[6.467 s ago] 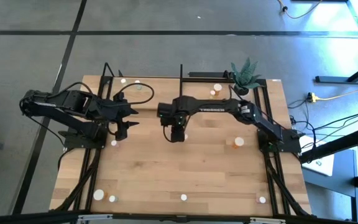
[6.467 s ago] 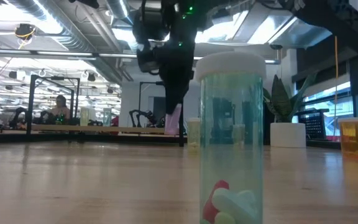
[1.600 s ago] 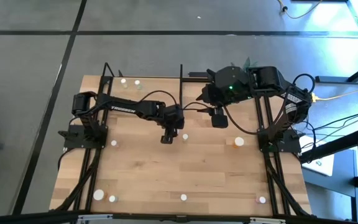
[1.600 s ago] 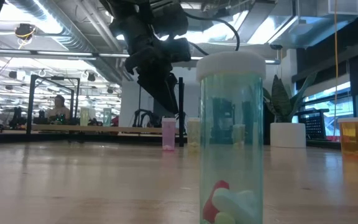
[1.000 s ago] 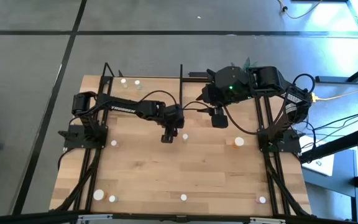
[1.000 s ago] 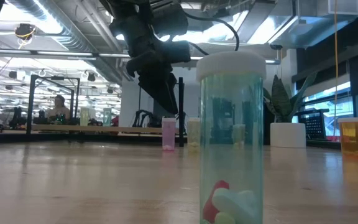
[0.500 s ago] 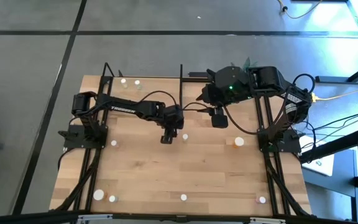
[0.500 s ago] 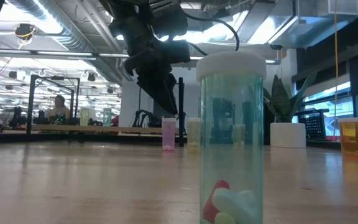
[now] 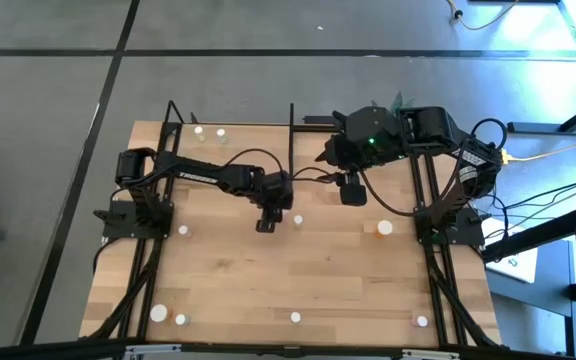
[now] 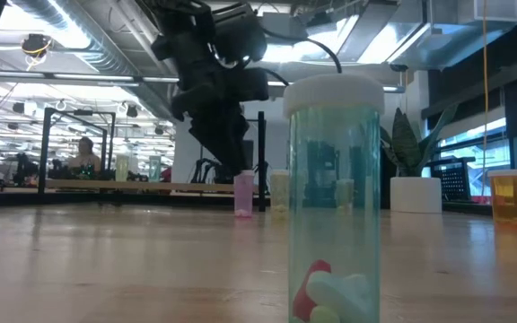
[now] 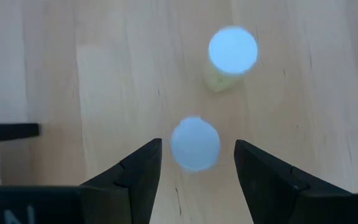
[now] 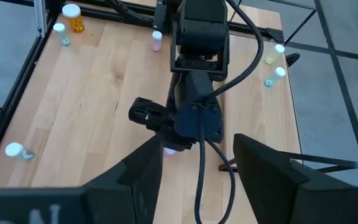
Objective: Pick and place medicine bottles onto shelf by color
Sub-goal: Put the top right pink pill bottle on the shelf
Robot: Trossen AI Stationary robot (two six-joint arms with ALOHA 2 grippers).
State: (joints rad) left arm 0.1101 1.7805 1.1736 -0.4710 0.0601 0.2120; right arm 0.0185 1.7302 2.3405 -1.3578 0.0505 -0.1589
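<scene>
While the left arm reaches across the wooden surface (image 9: 228,270), its jaws (image 11: 196,163) hang spread apart above a white-capped bottle (image 11: 194,144), not gripping it. In the low view that bottle (image 10: 243,194) looks pink and stands upright. A second bottle (image 11: 232,53) stands just beyond it. The right arm's jaws (image 12: 194,155) wait high over the far side, also spread and empty. Other bottles (image 9: 384,228) stand scattered about the surface.
</scene>
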